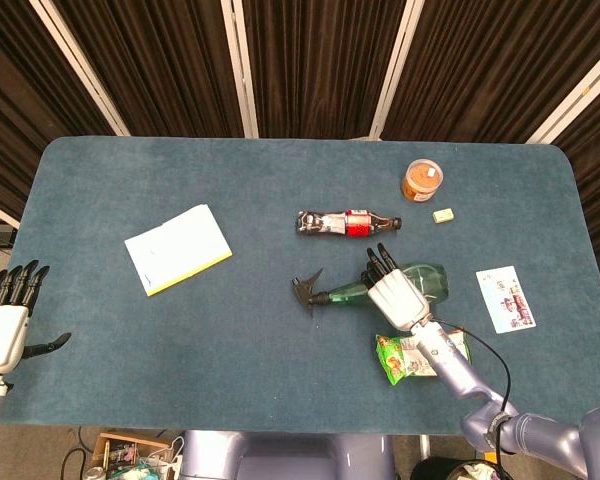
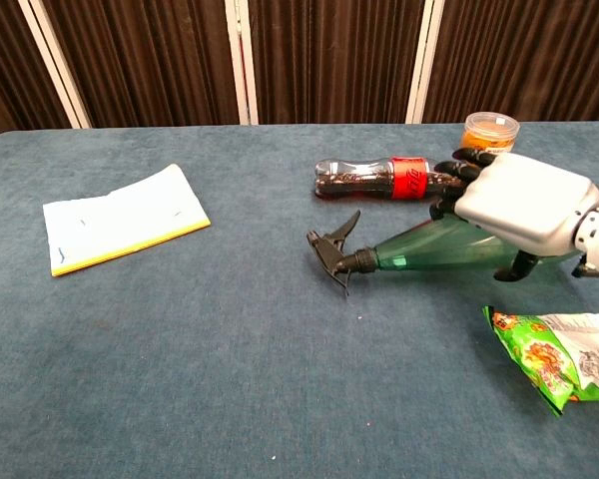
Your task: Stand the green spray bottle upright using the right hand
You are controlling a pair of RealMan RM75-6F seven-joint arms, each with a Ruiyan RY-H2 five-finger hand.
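Observation:
The green spray bottle (image 1: 432, 281) (image 2: 419, 249) lies on its side on the blue table (image 1: 230, 370), its black trigger head (image 1: 308, 290) (image 2: 334, 249) pointing left. My right hand (image 1: 395, 295) (image 2: 519, 210) lies palm down over the bottle's wide body, fingers partly bent past its far side and the thumb (image 2: 524, 265) down at its near side. The fingers are not wrapped around the bottle. My left hand (image 1: 5, 320) is over the table's left edge, fingers spread, holding nothing.
A cola bottle (image 1: 345, 223) (image 2: 379, 178) lies just beyond the spray bottle. An orange jar (image 1: 421, 180) (image 2: 489, 130) and a small yellow piece (image 1: 442, 214) are behind. A green snack bag (image 1: 405, 358) (image 2: 559, 354) lies under my right wrist, a card (image 1: 505, 298) to the right, a notebook (image 1: 177, 250) (image 2: 120, 220) to the left.

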